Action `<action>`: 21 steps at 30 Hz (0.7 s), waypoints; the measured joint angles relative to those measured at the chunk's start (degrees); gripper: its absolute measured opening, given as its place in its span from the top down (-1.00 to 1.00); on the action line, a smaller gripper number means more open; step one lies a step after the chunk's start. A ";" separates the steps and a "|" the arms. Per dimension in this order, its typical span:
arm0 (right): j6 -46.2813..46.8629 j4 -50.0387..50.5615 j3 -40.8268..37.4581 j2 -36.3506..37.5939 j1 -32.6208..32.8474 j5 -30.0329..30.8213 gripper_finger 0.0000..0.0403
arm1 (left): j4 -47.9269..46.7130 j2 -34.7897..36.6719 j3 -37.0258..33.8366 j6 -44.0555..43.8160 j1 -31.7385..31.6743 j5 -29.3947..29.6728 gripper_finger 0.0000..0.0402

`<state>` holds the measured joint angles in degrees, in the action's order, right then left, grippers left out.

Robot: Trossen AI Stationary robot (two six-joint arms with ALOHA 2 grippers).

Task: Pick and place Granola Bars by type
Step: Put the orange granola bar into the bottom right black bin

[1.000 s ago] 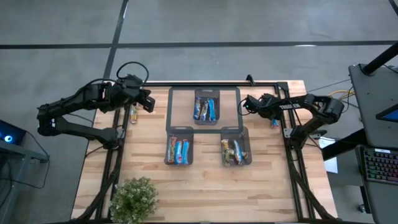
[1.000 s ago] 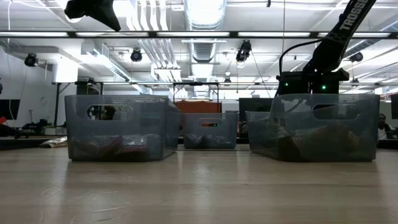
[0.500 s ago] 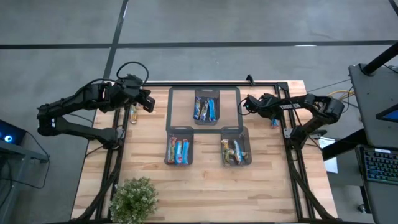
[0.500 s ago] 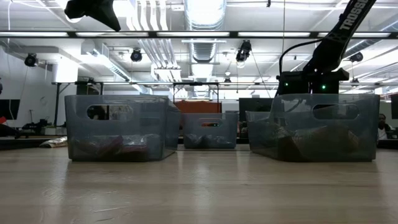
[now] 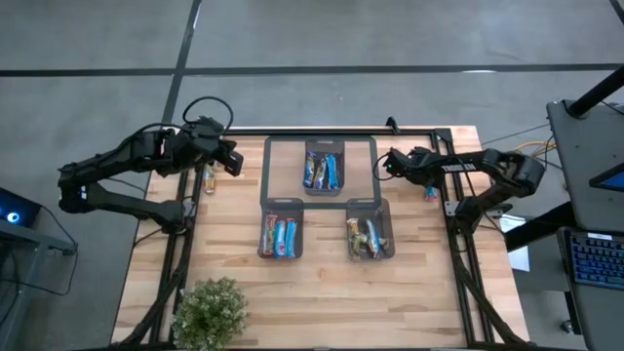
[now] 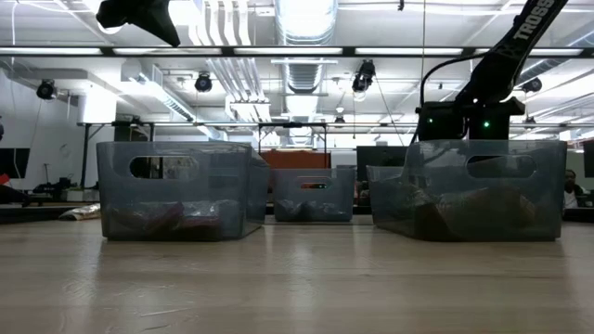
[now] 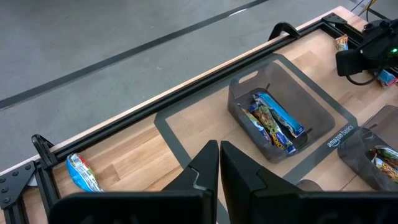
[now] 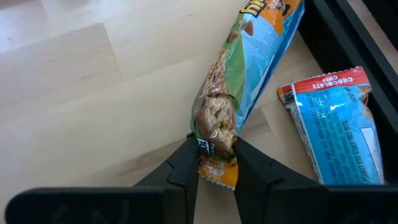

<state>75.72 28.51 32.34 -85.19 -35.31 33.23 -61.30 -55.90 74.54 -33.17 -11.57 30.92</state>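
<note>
My right gripper (image 8: 213, 155) is down at the table's far right, shut on a granola bar (image 8: 242, 74) with a green-and-light-blue wrapper. A blue chocolate-chip bar (image 8: 336, 124) lies flat on the wood beside it, against the black rail (image 8: 360, 43). My right arm (image 5: 429, 164) hides the held bar in the high view. My left gripper (image 7: 219, 168) is shut on nothing, raised over the far left (image 5: 232, 161). Below it a blue-and-white bar (image 7: 81, 173) lies by the left rail. Three bins hold sorted bars: far (image 5: 324, 143), near left (image 5: 261, 234), near right (image 5: 390, 234). My right gripper pinches the bar's orange-gold near end (image 8: 216, 169) between its two fingers, one on each side. The fingers (image 8: 180, 168) slant down from above. The bar runs away from them toward the black rail. I cannot tell whether it rests on the wood.
Grey tape (image 5: 268, 166) outlines a rectangle around the far bin. A potted plant (image 5: 210, 312) stands at the near left corner. A loose blue bar (image 5: 429, 192) lies by the right rail. Bare wood stretches between the near bins and the near edge.
My right arm's upper part has leaned a little toward the table's right edge, while its gripper stays in place.
</note>
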 joint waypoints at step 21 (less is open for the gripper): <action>-8.64 -0.42 0.13 18.45 1.50 1.23 0.65 | 0.00 -0.02 0.00 0.00 0.01 0.00 1.00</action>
<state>67.08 28.10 32.47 -66.74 -33.81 34.46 -61.30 -55.92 74.54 -33.17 -11.56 30.92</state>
